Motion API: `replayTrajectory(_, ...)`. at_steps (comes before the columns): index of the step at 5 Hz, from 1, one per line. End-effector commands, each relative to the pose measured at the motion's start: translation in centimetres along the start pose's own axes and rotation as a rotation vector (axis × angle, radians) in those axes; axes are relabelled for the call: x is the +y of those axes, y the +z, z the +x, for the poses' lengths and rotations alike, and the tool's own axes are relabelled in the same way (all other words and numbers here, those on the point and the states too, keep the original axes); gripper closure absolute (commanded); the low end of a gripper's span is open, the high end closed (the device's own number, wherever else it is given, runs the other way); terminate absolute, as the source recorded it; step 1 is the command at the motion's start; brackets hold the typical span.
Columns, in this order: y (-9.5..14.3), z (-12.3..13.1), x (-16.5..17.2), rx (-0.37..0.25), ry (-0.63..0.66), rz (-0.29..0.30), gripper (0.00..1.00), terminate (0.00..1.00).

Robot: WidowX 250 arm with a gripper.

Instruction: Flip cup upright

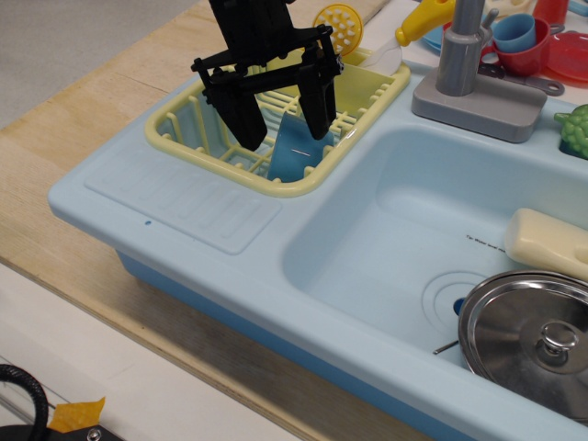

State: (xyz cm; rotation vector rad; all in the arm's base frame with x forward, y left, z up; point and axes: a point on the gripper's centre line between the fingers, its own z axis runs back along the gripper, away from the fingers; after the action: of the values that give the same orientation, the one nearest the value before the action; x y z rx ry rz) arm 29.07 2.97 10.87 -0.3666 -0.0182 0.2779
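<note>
The plain medium-blue cup lies in the yellow dish rack, at the rack's front right corner, tilted and not upright. My black gripper hangs directly over it with its jaws spread wide, one finger to the cup's left and the other finger at its upper right edge. The fingertips are down at the level of the cup's top. The gripper is open and holds nothing. The cup's lower part is hidden behind the rack's rim.
The rack sits on the drainboard of a light-blue toy sink. A grey faucet stands behind the basin. A steel pot lid and a cream bottle-like object lie in the basin. A smaller blue cup in a red bowl stands at the back right.
</note>
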Motion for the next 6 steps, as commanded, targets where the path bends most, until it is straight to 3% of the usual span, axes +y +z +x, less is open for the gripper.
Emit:
replayTrajectory(1,-0.4,0.6,0.0,-0.014,-0.013,-0.021,0.00,0.00)
replayTrajectory(2,-0.4,0.7,-0.3,-0.014,-0.015,-0.012,1.00,0.00)
replayTrajectory(4,-0.4,0.7,-0.4,-0.015,-0.018,-0.008,1.00,0.00)
replayTrajectory(6,0.6,1.0,-1.3,-0.014,-0.093,0.166,1.00,0.00)
